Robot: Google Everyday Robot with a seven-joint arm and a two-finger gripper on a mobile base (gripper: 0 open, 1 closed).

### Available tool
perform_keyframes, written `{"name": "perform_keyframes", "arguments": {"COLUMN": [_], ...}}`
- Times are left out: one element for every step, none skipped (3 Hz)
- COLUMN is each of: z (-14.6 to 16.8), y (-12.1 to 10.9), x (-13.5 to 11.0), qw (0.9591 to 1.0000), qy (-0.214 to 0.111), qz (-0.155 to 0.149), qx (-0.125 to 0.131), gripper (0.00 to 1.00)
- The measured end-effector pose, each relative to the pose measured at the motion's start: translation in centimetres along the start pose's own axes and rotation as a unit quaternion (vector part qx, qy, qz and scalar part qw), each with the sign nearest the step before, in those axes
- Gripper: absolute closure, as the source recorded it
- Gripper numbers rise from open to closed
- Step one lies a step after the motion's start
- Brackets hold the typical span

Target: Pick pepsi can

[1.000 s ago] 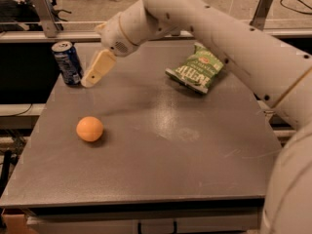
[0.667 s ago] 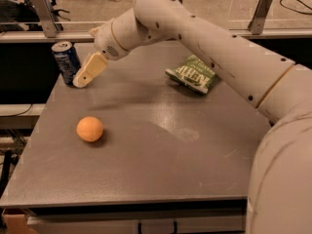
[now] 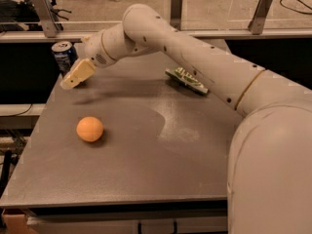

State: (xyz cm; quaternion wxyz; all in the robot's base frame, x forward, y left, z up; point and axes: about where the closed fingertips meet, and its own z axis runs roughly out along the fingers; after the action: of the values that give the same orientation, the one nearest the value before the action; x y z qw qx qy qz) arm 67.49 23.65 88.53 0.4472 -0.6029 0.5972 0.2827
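Pepsi can [image 3: 64,56] is our landmark: we see it upright, dark blue with a silver top, at the far left corner of the grey table [image 3: 170,174], close to the edge. Just beside the can, on its right and a little nearer to us, hangs the gripper [image 3: 71,80], a pale tan wedge slanting down and leftward, its tip low over the tabletop by the can's foot. We cannot say whether it touches the can, but it stands wide open. From beside the can the white arm [image 3: 195,57] runs rightward over the table's far side. Nearer to us than the can, well apart from it, lies an orange ball [image 3: 89,129]. Far to the can's right lies a green snack bag [image 3: 186,80], partly behind the arm.
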Motion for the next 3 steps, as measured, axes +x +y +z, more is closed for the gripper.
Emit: {"name": "perform_keyframes", "arguments": {"z": [1.52, 2.10, 1.44], "y": [0.21, 0.27, 0.26], "x": [0.22, -0.02, -0.32], "qw": [0.9997, 0.9994, 0.9992], "qy": [-0.014, -0.025, -0.035], "qz": [0.017, 0.021, 0.017], "qx": [-0.007, -0.010, -0.008], "gripper": [0.18, 0.41, 0.65]}}
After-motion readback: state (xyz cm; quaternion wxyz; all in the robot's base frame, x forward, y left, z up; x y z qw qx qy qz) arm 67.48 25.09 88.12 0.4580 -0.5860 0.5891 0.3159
